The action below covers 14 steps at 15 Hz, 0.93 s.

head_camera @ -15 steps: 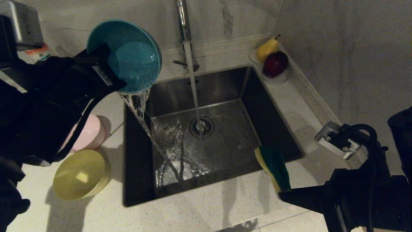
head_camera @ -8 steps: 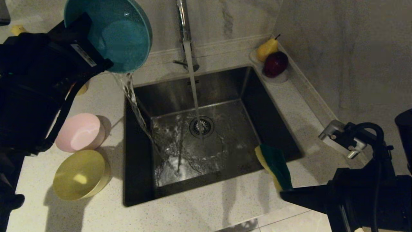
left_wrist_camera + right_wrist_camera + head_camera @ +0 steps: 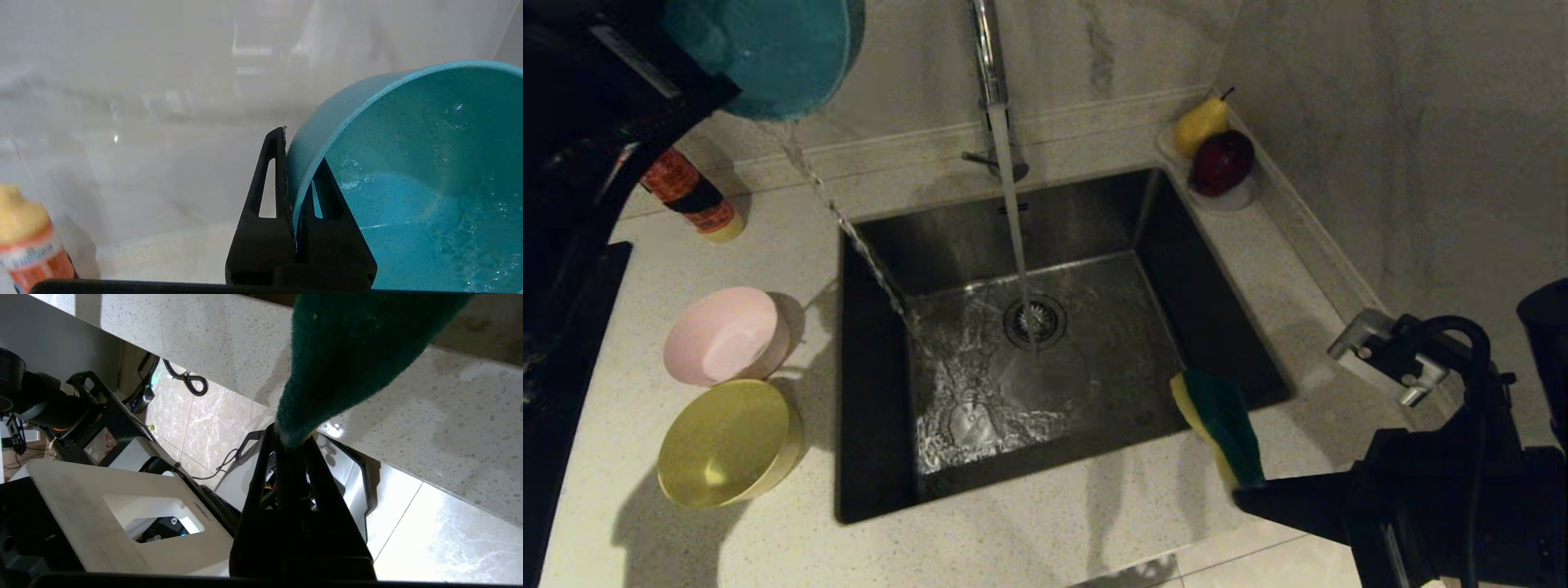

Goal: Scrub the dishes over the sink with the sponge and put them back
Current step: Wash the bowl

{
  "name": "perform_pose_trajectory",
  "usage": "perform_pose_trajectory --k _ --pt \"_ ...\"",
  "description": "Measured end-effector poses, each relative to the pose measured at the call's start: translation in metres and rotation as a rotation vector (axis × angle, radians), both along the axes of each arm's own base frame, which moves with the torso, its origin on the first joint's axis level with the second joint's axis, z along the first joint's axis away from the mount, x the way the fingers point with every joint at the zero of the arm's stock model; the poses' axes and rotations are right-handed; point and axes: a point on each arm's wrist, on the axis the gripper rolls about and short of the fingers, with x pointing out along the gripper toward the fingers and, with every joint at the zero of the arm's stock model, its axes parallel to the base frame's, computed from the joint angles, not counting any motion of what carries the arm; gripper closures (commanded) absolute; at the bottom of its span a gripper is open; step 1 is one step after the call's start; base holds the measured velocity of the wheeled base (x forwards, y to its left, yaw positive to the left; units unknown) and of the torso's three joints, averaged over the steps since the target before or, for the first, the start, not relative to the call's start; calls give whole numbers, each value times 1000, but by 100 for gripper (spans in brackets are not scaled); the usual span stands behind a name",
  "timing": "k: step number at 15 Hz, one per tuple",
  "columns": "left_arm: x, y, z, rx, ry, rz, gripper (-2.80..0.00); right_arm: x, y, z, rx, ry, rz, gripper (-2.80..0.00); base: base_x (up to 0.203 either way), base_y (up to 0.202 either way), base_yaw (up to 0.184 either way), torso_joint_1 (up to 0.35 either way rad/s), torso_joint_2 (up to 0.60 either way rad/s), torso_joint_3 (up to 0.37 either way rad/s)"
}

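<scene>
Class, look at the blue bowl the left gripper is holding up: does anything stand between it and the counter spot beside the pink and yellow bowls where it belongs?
Nothing visible blocks it. The left gripper pinches the blue bowl by its rim, high at the back left. Bare counter lies below, behind the pink bowl and yellow bowl. The orange bottle stands off to the side.

The blue bowl (image 3: pixel 408 171) I pinch is smooth speckled plastic, wet and glossy inside. My sponge (image 3: pixel 359 355) shows a rough, fuzzy green scouring face. The sink (image 3: pixel 1094 237) is brushed stainless steel, the tap (image 3: pixel 988 49) polished chrome. The worktop (image 3: pixel 1029 539) is speckled, polished stone. The pink bowl (image 3: pixel 723 335) and yellow bowl (image 3: pixel 727 441) look matt plastic.
</scene>
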Motion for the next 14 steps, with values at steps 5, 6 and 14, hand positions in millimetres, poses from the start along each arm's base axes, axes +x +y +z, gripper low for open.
perform_pose_trajectory --k 5,6,14 --pt "-18 9 12 9 -63 -9 0 1 1 -2 -5 8 -2 0 0 0 0 0 0 0" --pt "-20 10 12 6 -67 -12 0 1 1 -3 -6 10 -2 0 0 0 0 0 0 0" --pt "-7 3 -12 26 201 -98 0 -2 -2 -5 -8 13 -2 0 0 0 0 0 0 0"
